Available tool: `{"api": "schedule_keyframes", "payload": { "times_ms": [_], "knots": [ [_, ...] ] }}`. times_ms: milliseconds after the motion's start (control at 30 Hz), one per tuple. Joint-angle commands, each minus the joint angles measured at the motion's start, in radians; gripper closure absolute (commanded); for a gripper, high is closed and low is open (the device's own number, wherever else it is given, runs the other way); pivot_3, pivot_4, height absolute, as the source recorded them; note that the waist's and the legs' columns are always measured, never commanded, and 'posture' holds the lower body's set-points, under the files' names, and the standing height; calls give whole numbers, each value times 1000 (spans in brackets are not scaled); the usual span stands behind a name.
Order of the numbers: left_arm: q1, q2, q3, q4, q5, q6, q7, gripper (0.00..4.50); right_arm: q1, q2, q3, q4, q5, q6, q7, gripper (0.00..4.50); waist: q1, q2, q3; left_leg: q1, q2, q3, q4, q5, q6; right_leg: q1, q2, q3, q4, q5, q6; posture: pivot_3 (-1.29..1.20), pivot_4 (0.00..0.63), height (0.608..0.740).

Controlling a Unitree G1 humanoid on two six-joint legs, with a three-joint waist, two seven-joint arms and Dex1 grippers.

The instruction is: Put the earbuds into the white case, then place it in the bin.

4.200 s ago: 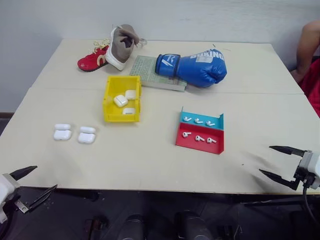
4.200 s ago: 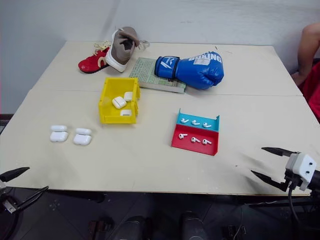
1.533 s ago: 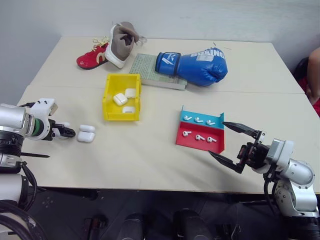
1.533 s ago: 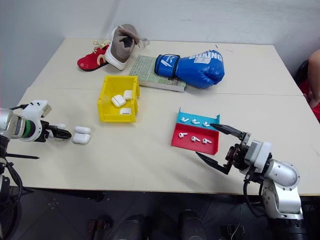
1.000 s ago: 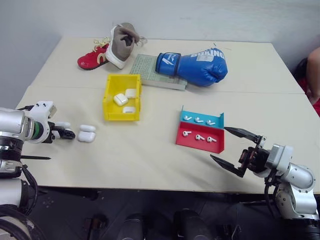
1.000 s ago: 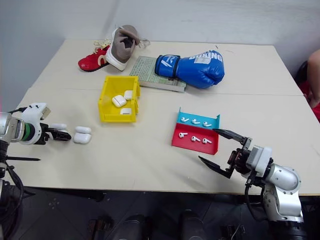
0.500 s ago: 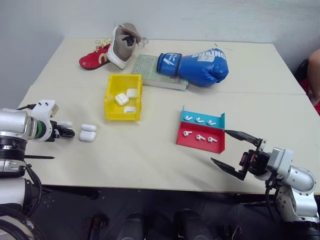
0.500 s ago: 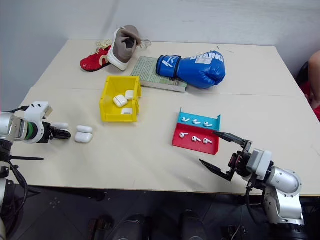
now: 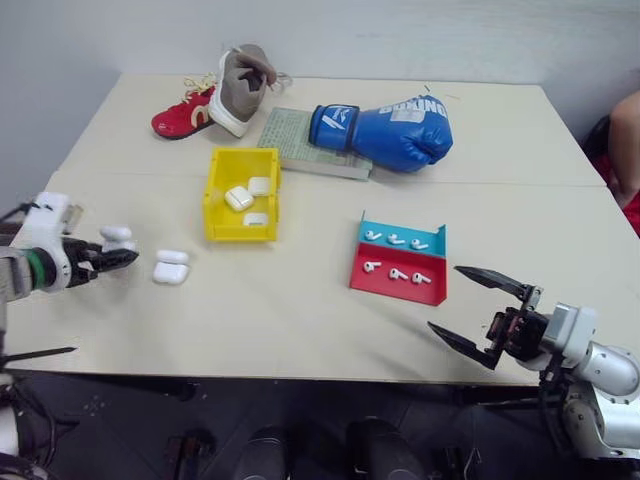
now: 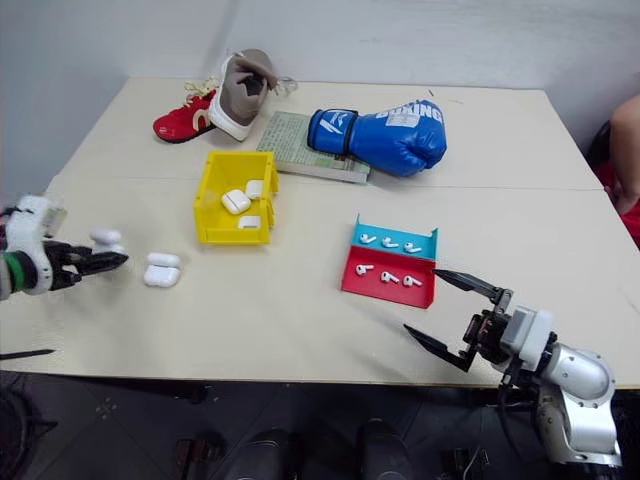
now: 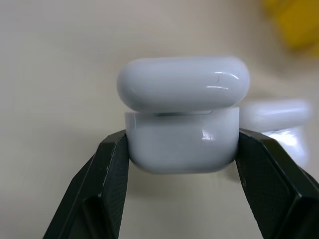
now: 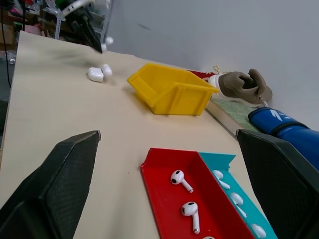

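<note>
Two black fingers of our left gripper (image 11: 182,164) clamp the lower body of a small glossy white rounded earbud case (image 11: 182,114), one finger on each narrow side, so its hinged lid sits free above the grip. We judge that hold is chosen to leave the lid open and the wells reachable from above. In the head views this held case (image 9: 117,236) hangs just inside the left edge of the pale wooden table (image 9: 300,310), lifted clear of the top. A second identical white case (image 9: 171,268) lies on the table near that left edge, apart from the held one.

Our right gripper (image 9: 478,314) hovers with its fingers spread wide and empty, close to the table's front edge toward the right corner, just in front of the flat red and teal plastic tray (image 9: 400,262). Six tiny white stemmed earbuds (image 12: 179,179) lie in the tray, three in each strip, which puts the open fingers well placed, in our judgement, to pick one next.

The bright yellow open-top plastic bin (image 9: 242,193) stands toward the middle of the table, left of centre, and already holds three white cases. No earbud is in the held case yet, so far as we can see with its lid open.
</note>
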Motion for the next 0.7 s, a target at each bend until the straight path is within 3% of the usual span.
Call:
{"api": "schedule_keyframes", "payload": {
  "times_ms": [33, 133, 300, 500, 700],
  "knots": [
    [107, -94, 164, -249, -189, -142, -157, 1738, 12, -39, -39, -52, 12, 43, -28, 0, 5, 0, 0, 0, 0, 0, 0, 0, 0, 1, 0, 0, 0, 0, 0, 0, 150, 740],
    [215, -228, 116, -441, -251, -227, -174, 1738, 29, -83, -57, -57, 11, 99, -35, 0, 18, 1, 0, 2, -2, 0, 1, -1, 2, 3, -2, 0, -3, 0, 0, 0, 150, 740],
    [295, -424, -105, -665, -299, -311, -160, 1738, 87, -128, -117, -59, -1, 151, -59, 0, 30, 0, 0, 2, -2, -1, 1, -1, 3, 5, -1, 0, -5, 0, 0, 0, 150, 740],
    [276, -662, -350, -662, -303, -459, -179, 1738, 296, -148, -276, -42, -69, 190, -104, 0, 29, 3, -2, 3, -1, 0, 0, -2, 4, 9, 2, 0, -6, 1, 1, 0, 150, 740],
    [245, -751, -460, -588, -274, -548, -187, 1738, 421, -144, -347, -16, -168, 245, -183, 0, 22, 5, -3, 13, 0, 2, -2, -2, 4, 20, 4, 1, -17, 0, 1, 0, 150, 740]
  ]
}}
